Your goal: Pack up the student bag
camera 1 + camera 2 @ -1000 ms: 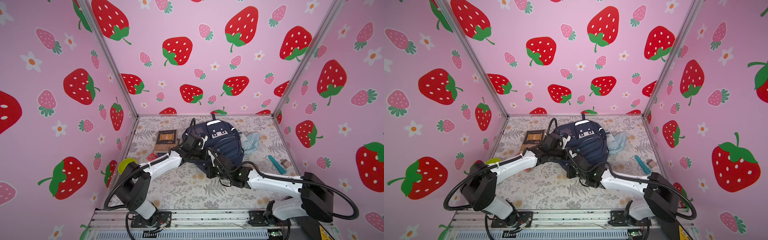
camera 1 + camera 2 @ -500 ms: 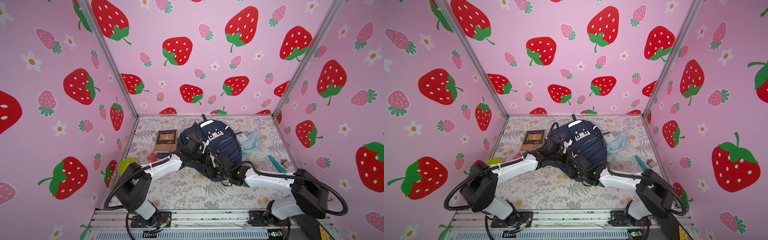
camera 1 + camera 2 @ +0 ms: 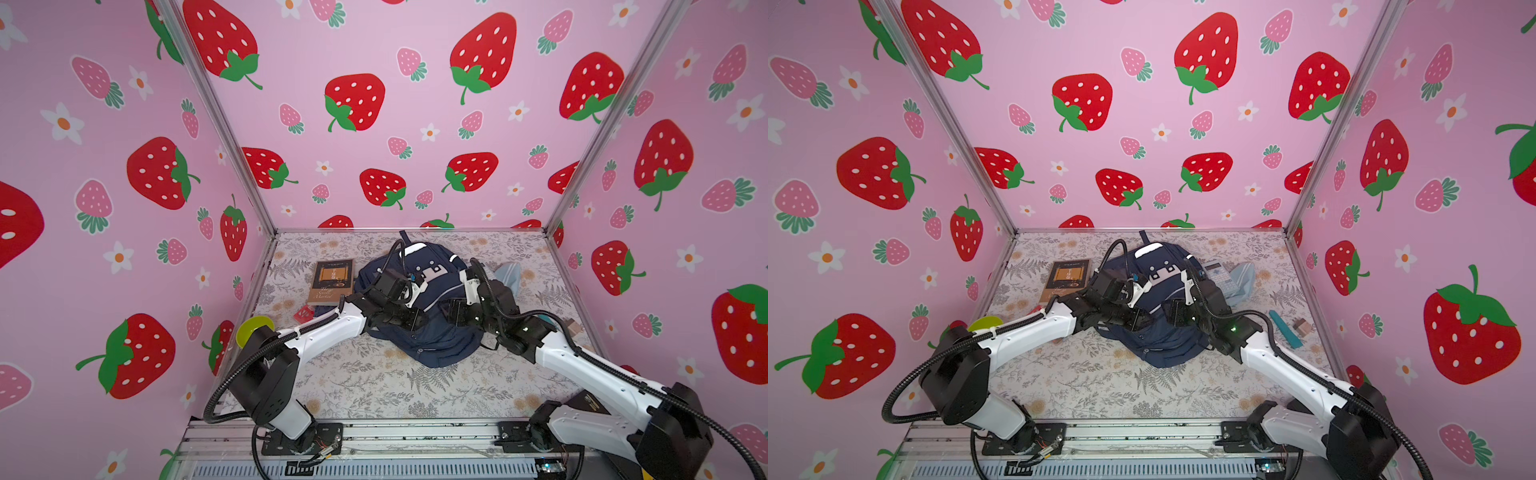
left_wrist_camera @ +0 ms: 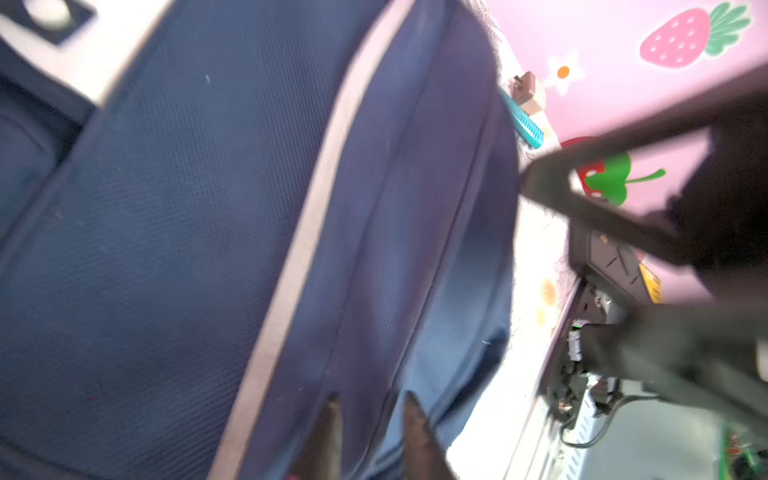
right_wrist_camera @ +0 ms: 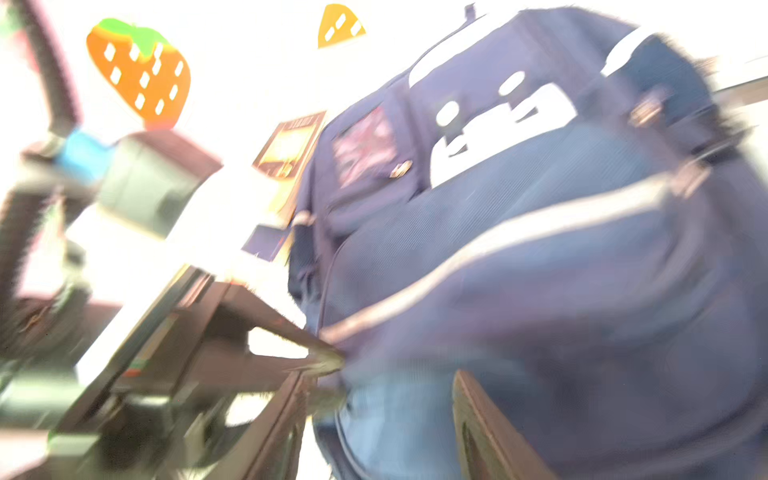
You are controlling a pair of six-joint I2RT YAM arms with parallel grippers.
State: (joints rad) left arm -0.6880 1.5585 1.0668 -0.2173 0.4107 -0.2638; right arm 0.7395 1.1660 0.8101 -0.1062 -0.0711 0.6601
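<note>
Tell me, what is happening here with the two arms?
Two robot arms are working on the student bag, which lies on the floral table. The left gripper and the right gripper are both at its front, with jaws apart. A book, a calculator and a teal comb lie outside the bag.

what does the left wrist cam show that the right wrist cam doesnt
Only the left wrist view: a teal comb and a brown block, lying close together. Only the right wrist view: the book, seen blurred and washed out. Both share the navy bag, which fills most of each picture, with a pale stripe running across its fabric.
</note>
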